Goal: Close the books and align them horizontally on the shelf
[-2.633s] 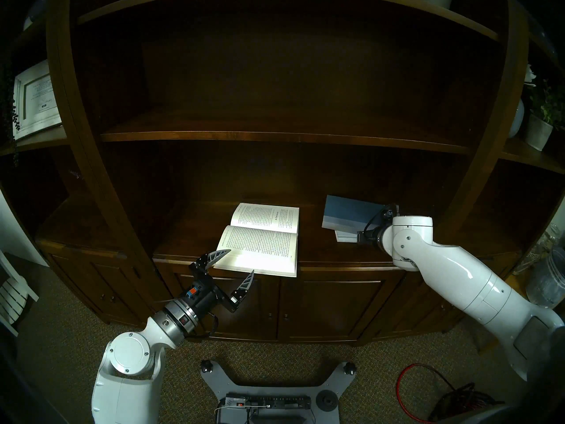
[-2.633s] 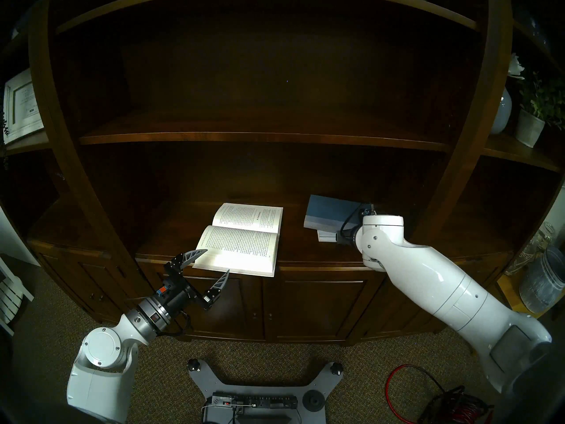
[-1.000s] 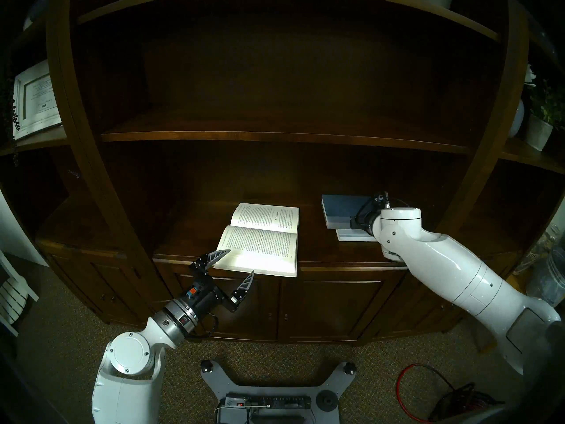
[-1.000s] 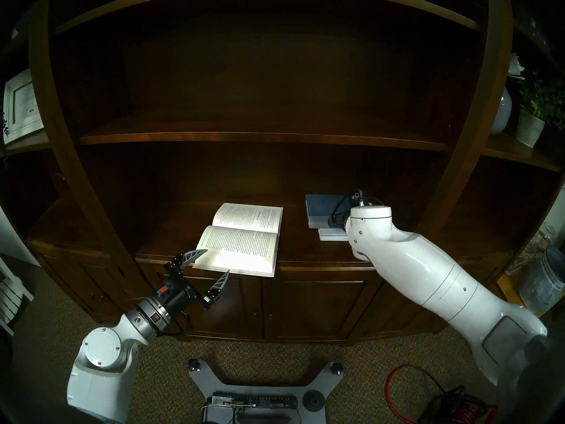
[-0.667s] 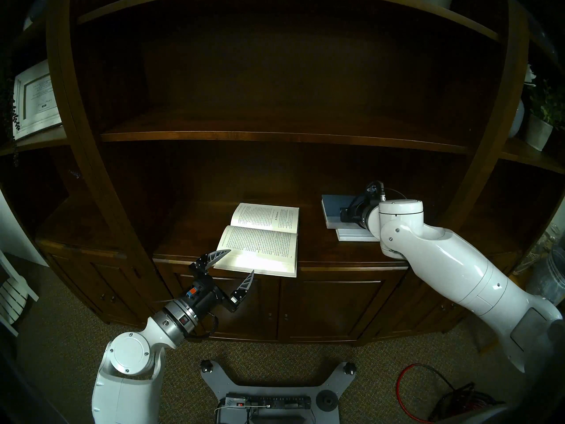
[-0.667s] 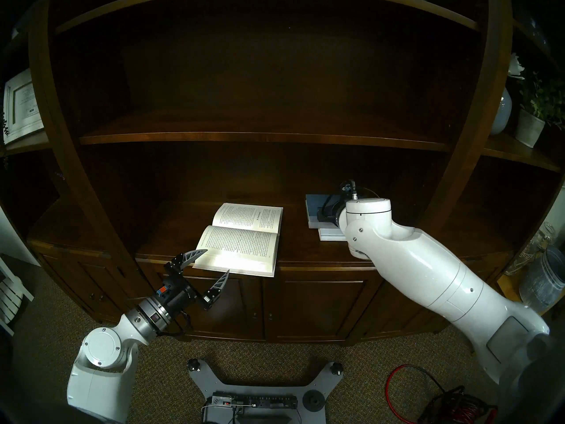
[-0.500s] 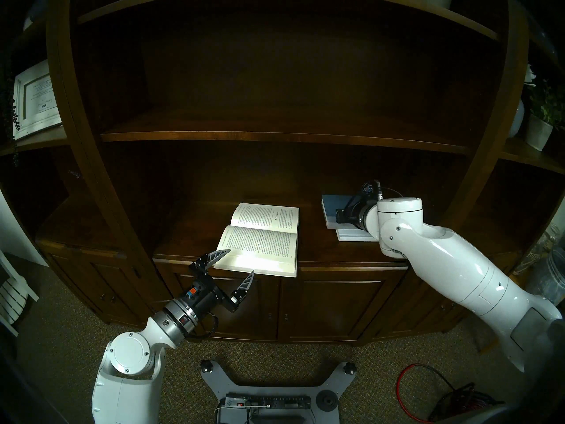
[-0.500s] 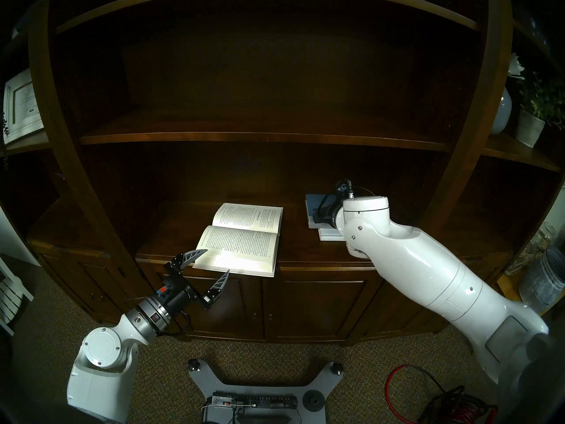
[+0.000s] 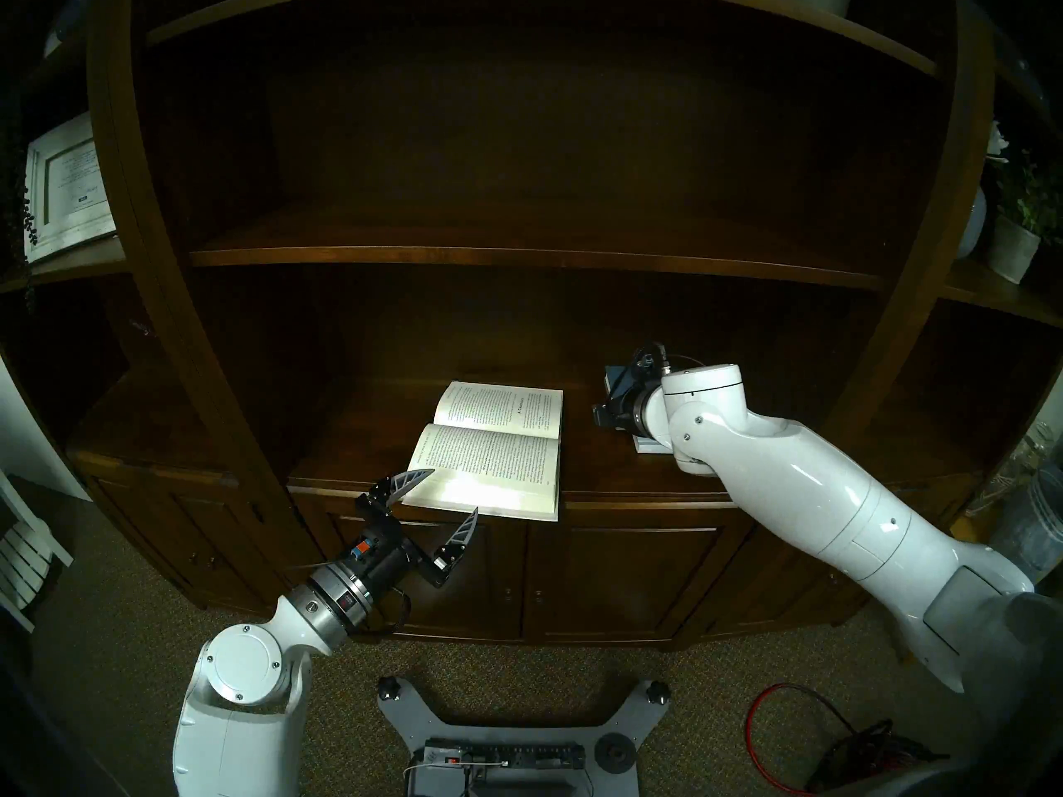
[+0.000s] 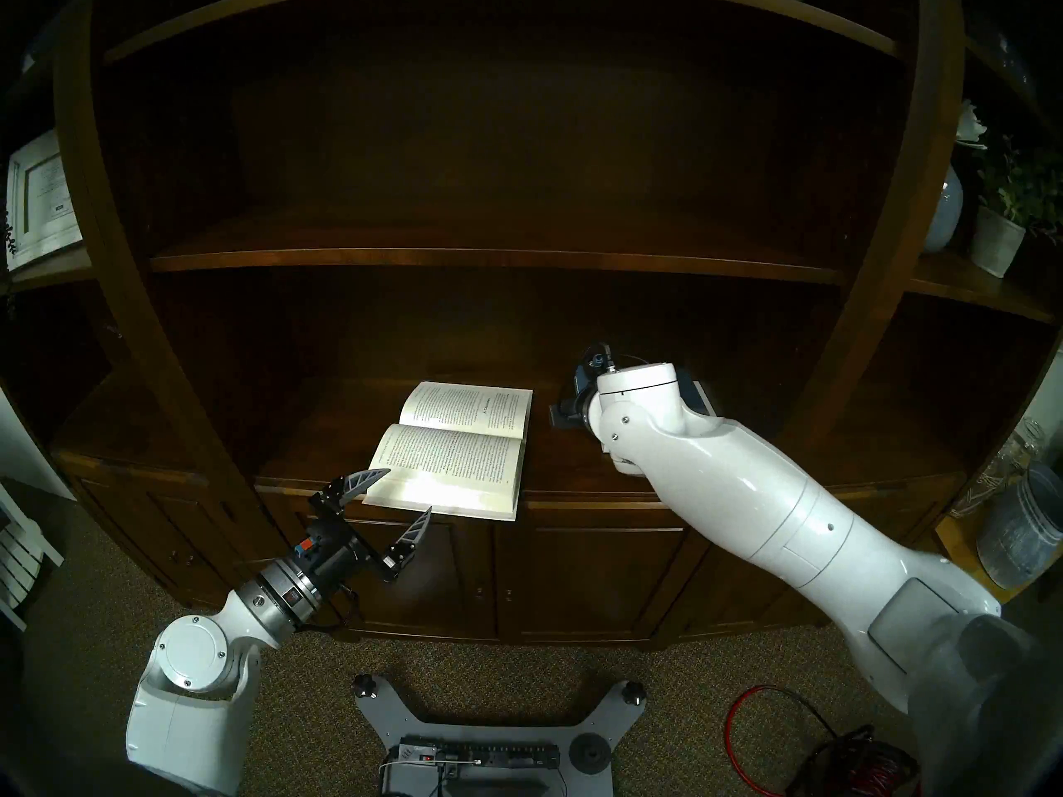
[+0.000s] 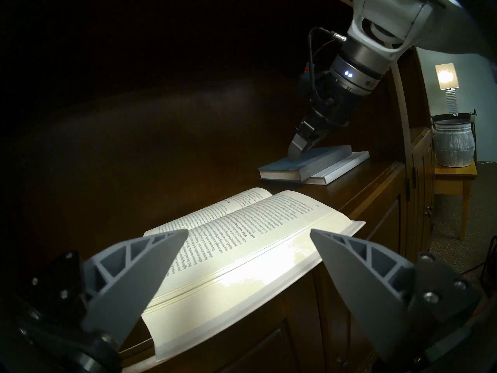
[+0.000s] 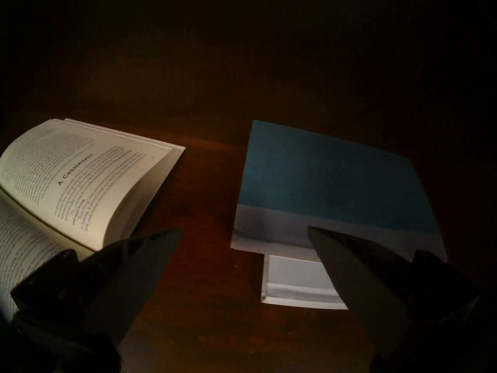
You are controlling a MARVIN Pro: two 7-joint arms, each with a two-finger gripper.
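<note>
1. 3 books lie on the shelf (image 9: 587,474), the wide dark wood ledge above the cabinet doors (image 9: 621,577).
2. The open paperback (image 9: 489,451) lies face up at about 9 o'clock of the other 2 books, well apart from them, its near edge over the lip of the shelf.
3. The blue book (image 12: 322,176) is closed and lies flat on the closed white book (image 12: 293,281), whose near edge sticks out at 6 o'clock of it.
4. The left gripper (image 9: 454,491) hangs at the paperback's near left corner, level with the shelf front, its jaws spread wide with nothing between them.
5. The right gripper (image 11: 300,149) points down over the blue book's left end; its jaws are spread and empty, 1 tip over the bare wood between the books, the other over the stack.
6. Whether a tip touches the blue cover cannot be told.
</note>
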